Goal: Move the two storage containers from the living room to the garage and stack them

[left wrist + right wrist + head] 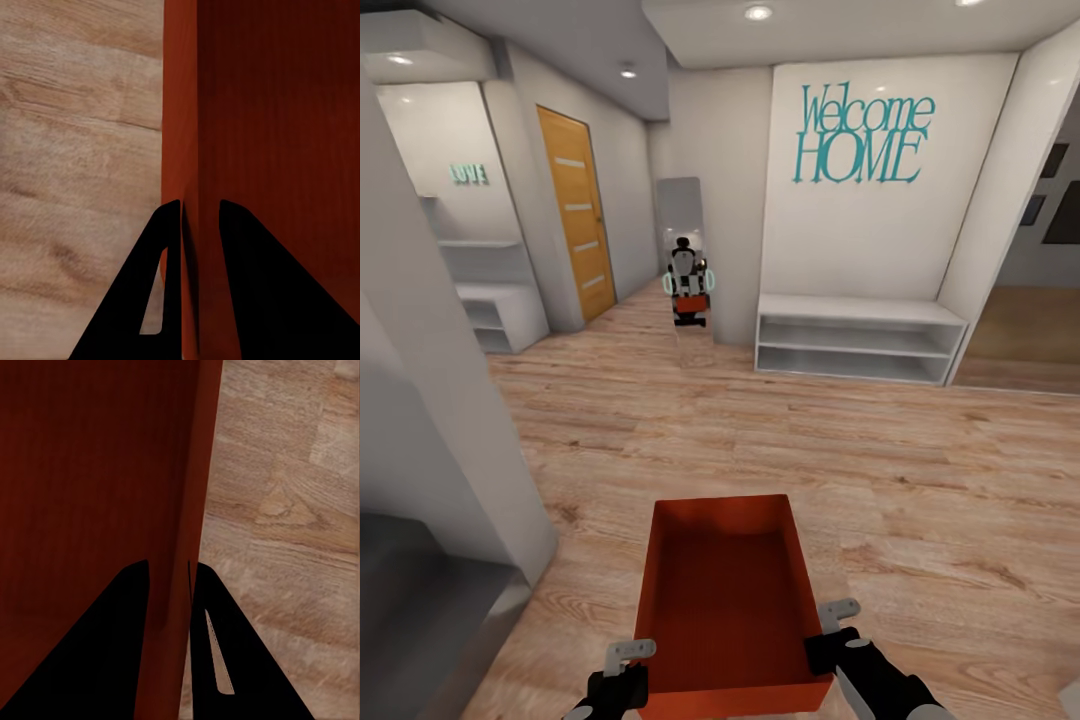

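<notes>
Hallway with light wood plank floor (780, 440), pale walls, recessed ceiling lights. Storage container (730, 600), orange-red, open-topped and empty, carried low in front of me above the planks, long axis pointing ahead. My left gripper (622, 668) is clamped on the container's left wall near the near corner: in the left wrist view the gripper (199, 225) has one dark finger (154, 285) outside the wall and the other inside, with only the wall's thickness between them. My right gripper (835, 628) clamps the right wall the same way; in the right wrist view the gripper (169, 574) straddles the wall, one finger (225, 660) on the outer side over the floor, one on the inner side against the red interior. Both sets of jaws are nearly closed, pinching wall. Straight ahead, a tall mirror (682, 255) leans at the wall corner and reflects a robot with a red box. Right of the mirror, a white panel carries teal "Welcome HOME" lettering (863, 135) above a low white open shelf bench (857, 338). Left of the mirror, an orange wood door (577, 215) with pale horizontal inserts. Farther left, a recess with white shelves (495, 305) and a small teal "LOVE" sign (469, 174). A pale wall edge stands close at my left.
</notes>
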{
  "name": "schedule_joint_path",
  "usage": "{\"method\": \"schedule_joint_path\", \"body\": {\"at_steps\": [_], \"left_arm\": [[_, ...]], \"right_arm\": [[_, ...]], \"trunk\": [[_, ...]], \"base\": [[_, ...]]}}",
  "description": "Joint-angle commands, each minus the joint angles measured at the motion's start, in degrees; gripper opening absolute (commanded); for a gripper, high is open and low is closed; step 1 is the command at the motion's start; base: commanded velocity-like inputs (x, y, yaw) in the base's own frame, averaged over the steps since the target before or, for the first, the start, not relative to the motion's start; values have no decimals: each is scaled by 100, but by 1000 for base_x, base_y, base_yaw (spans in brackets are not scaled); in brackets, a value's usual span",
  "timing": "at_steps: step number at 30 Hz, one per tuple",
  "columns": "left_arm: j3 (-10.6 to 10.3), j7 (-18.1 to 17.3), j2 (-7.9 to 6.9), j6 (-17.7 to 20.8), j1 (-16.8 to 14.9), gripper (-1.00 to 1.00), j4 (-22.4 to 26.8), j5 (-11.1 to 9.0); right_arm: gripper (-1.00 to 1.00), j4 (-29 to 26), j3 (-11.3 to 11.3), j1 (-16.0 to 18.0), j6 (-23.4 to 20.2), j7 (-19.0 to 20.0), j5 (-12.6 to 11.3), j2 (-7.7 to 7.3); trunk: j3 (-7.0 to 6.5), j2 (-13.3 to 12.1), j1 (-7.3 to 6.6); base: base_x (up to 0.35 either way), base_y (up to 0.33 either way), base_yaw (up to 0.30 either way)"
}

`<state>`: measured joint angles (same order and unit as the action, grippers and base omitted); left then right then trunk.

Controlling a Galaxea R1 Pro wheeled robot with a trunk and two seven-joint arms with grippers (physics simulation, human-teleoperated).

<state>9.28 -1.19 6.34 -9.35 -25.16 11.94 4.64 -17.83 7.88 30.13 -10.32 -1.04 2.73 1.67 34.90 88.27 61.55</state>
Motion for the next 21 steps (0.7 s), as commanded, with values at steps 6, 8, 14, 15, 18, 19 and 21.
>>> {"method": "schedule_joint_path", "body": {"at_steps": [6,8,14,15,18,19,21], "left_arm": [[-23,13,-89,-23,-6,-100,-25,72],[-23,13,-89,-21,-6,-100,-27,75],[-23,13,-89,-23,-7,-100,-30,80],[-23,13,-89,-23,-7,-100,-30,81],[-23,13,-89,-22,-7,-100,-29,81],[-23,13,-89,-23,-7,-100,-28,81],[-23,13,-89,-23,-7,-100,-26,78]], "right_arm": [[-100,-19,232,1,370,271,-44,-89],[-100,-20,232,1,371,271,-44,-88],[-100,-19,237,1,366,271,-44,-88],[-100,-19,235,1,365,271,-44,-88],[-100,-19,235,1,365,271,-44,-88],[-100,-19,234,1,365,271,-44,-88],[-100,-20,234,0,365,271,-44,-88]], "trunk": [[6,3,3],[6,3,3],[7,3,3],[7,3,3],[7,3,3],[7,3,3],[7,3,3]], "base": [[343,0,4],[343,0,1],[343,0,0],[343,0,0],[343,0,0],[343,0,5],[343,0,32]]}}
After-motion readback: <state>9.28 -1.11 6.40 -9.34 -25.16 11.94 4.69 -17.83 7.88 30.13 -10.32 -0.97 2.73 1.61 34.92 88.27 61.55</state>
